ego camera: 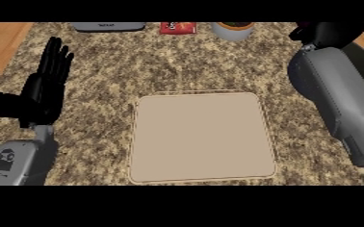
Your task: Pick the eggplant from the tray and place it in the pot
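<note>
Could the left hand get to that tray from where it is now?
Probably yes: the left hand rests open just left of the tray, and only counter lies between them.

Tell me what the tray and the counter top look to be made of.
The tray is plain, even beige with a flat matte face and a thin raised rim. It could be plastic or pale wood; the look leaves that open. The counter top is mottled with brown, cream and dark flecks, which suggests granite-like stone.
</note>
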Controlling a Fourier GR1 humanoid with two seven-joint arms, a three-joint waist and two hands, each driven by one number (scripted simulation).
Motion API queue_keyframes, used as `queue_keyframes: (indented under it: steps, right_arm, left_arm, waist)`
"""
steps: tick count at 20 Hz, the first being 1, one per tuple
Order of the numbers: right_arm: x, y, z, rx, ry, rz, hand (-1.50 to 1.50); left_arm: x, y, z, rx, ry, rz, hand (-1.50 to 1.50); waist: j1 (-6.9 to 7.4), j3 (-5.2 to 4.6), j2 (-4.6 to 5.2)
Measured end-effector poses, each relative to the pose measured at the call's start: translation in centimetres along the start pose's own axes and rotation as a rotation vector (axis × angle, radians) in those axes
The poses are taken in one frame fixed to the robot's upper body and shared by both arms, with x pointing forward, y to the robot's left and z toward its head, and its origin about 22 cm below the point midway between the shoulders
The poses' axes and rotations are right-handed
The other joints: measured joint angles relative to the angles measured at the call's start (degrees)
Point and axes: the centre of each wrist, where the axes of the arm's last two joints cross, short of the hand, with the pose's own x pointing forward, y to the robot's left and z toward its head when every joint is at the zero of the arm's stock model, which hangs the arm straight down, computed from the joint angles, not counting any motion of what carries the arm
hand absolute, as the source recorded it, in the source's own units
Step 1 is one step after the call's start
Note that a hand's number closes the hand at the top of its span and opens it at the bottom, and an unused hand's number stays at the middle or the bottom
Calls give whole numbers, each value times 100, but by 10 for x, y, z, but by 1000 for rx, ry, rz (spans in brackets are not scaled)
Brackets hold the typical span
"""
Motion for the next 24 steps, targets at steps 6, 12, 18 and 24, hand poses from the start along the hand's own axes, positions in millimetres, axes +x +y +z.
queue_keyframes:
  steps: [6, 12, 18, 24]
  right_arm:
    - [-50, 3, -4, -17, 41, 7, 150]
    - [-118, -8, -11, -24, 82, -12, 150]
    - [-175, -10, -22, -17, 136, 12, 150]
    - [-213, 8, -33, 100, 235, 21, 150]
  left_arm:
    - [-2, 5, 3, 14, 3, 9, 0]
    - [4, 2, 5, 7, -6, 11, 0]
    - [3, -2, 3, -15, -14, 12, 0]
    - [3, -3, 1, -22, -23, 17, 0]
  waist:
    - [-91, 11, -1]
    - [-19, 17, 36]
    - [96, 21, 81]
    - [159, 13, 93]
